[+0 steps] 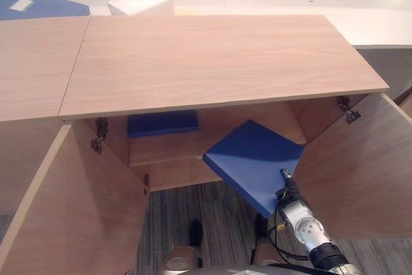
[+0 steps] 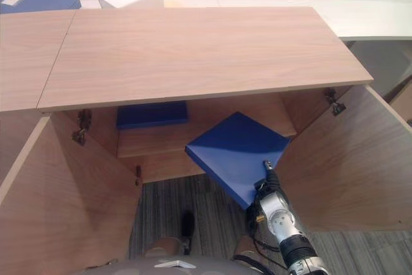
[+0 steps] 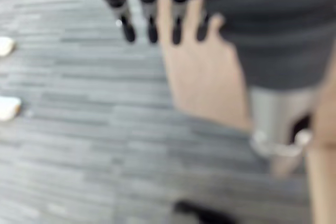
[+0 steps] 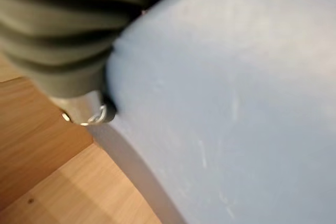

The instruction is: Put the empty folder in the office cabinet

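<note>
A blue folder hangs tilted in the cabinet's open front, its far corner over the inner shelf. My right hand grips its near edge from below, thumb on top, and in the right wrist view the folder's pale blue face lies against the hand. A second blue folder lies flat at the back left of the shelf. My left hand hangs over the carpet with its fingers straight, holding nothing.
Both cabinet doors stand wide open, the left door and the right door, flanking the opening. On the white desk behind are a white box and another blue folder. Grey striped carpet lies below.
</note>
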Tool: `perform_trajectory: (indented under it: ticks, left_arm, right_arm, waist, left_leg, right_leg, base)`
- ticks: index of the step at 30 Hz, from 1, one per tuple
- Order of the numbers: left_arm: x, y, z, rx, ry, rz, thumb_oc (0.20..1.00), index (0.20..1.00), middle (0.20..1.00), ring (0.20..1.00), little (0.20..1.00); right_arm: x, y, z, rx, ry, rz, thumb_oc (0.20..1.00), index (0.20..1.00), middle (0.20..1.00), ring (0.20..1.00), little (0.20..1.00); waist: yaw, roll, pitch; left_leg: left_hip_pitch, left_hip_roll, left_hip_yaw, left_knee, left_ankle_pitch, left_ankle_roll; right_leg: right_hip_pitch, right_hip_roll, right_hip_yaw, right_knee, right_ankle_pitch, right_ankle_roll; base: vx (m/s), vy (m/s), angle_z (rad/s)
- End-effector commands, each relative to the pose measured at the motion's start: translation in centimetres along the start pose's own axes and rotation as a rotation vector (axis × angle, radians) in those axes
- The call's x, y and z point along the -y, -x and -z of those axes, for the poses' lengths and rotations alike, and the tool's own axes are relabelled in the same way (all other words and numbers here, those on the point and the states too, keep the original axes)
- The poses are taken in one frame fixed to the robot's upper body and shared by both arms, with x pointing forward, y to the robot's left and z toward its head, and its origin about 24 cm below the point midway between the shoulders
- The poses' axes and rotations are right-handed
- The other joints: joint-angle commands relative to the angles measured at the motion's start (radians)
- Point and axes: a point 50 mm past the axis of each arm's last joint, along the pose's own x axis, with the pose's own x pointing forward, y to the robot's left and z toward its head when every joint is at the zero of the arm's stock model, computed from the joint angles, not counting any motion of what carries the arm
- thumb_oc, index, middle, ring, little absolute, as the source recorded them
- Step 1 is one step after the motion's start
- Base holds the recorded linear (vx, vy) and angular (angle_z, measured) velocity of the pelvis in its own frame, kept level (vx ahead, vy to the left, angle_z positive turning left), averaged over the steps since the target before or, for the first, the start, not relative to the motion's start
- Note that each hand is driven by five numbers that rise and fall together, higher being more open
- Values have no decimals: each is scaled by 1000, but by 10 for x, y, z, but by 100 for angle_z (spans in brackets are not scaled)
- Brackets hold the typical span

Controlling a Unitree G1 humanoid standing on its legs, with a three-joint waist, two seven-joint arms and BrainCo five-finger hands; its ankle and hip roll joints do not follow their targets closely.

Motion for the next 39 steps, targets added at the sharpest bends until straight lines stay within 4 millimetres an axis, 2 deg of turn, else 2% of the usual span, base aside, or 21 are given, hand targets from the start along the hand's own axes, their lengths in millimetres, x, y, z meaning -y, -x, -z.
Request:
perform_trajectory:
  ticks: [1, 3, 7, 11, 12, 15, 22, 27, 30, 33, 39]
  left_arm:
    - [-28, -2, 25, -52, -9, -93, 1000, 1000, 1000, 1000, 1000]
    - [-29, -2, 26, -52, -15, -83, 1000, 1000, 1000, 1000, 1000]
    - [-16, -1, 22, 1, -43, -50, 1000, 1000, 1000, 1000, 1000]
    - [-6, 2, -6, 120, -66, -10, 1000, 1000, 1000, 1000, 1000]
    - [-6, 2, -7, 124, -66, -9, 1000, 1000, 1000, 1000, 1000]
    - [-2, 6, -23, 188, -76, 9, 1000, 1000, 1000, 1000, 1000]
    - [-9, 6, -29, 199, -109, -9, 1000, 1000, 1000, 1000, 1000]
    - [-21, 7, -38, 202, -157, -31, 1000, 1000, 1000, 1000, 1000]
    - [-23, 7, -44, 208, -164, -35, 1000, 1000, 1000, 1000, 1000]
    - [-25, 9, -54, 222, -173, -39, 1000, 1000, 1000, 1000, 1000]
    - [-23, 11, -67, 259, -189, -25, 1000, 1000, 1000, 1000, 1000]
  right_arm:
    - [-21, -1, -21, 91, -2, -86, 200, 200, 200, 200, 200]
    - [-20, 1, -19, 88, 21, -97, 200, 200, 200, 200, 200]
    - [-21, 3, -27, 98, 75, -105, 200, 200, 200, 200, 200]
    - [-30, 2, -39, 159, 146, -159, 200, 200, 200, 200, 200]
    - [-30, 2, -40, 163, 151, -160, 200, 200, 200, 200, 200]
    - [-39, 4, -59, 256, 222, -203, 200, 200, 200, 200, 200]
    - [-57, 5, -80, 340, 342, -265, 200, 200, 200, 200, 200]
    - [-93, 2, -110, 436, 401, -310, 200, 200, 200, 200, 200]
    - [-104, 0, -118, 461, 405, -319, 200, 200, 200, 200, 200]
    - [-131, -3, -138, 498, 391, -321, 200, 200, 200, 200, 200]
    - [-148, -7, -170, 538, 374, -297, 200, 200, 200, 200, 200]
  waist:
    - [10, -53, -36]
    - [7, -59, -38]
    - [-3, -62, -48]
    - [-3, -61, -13]
    - [-3, -61, -12]
    - [-7, -57, 11]
    - [3, -56, 18]
    - [34, -56, 46]
    - [42, -56, 58]
    - [60, -50, 84]
    - [88, -38, 117]
  left_leg:
    - [143, -3, -24, -42, -219, -45]
    - [141, 3, -17, -42, -217, -51]
    - [97, 30, 11, -42, -204, -75]
    - [62, 38, 20, -42, -193, -84]
    - [61, 38, 20, -42, -193, -84]
    - [48, 36, 17, -42, -187, -88]
    - [44, 35, 7, -42, -184, -91]
    - [16, 43, -5, -42, -183, -98]
    - [5, 46, -8, -42, -181, -101]
    - [-20, 55, -18, -42, -176, -111]
    - [-58, 62, -33, -42, -164, -125]
  right_leg:
    - [-36, 42, 31, 6, 27, -67]
    - [-28, 44, 32, 6, 16, -63]
    - [-29, 61, 45, 6, -24, -62]
    - [-52, 54, 47, 6, -18, -58]
    - [-53, 54, 47, 6, -18, -57]
    - [-75, 45, 43, 6, -6, -49]
    - [-93, 31, 25, 6, 6, -38]
    - [-113, 20, 2, 6, 19, -40]
    - [-121, 19, -3, 6, 20, -41]
    - [-144, 16, -15, 6, 24, -43]
    - [-173, 10, -34, 6, 29, -44]
  base:
    - [215, -129, 103]
    - [154, -70, 73]
    - [82, -32, 29]
    - [-39, -17, -25]
    - [-55, 12, -14]
    - [-23, 9, -1]
    - [16, -12, 3]
    - [-32, -32, 5]
    - [-45, -23, 11]
    - [-52, -30, 11]
    - [-16, -22, 12]
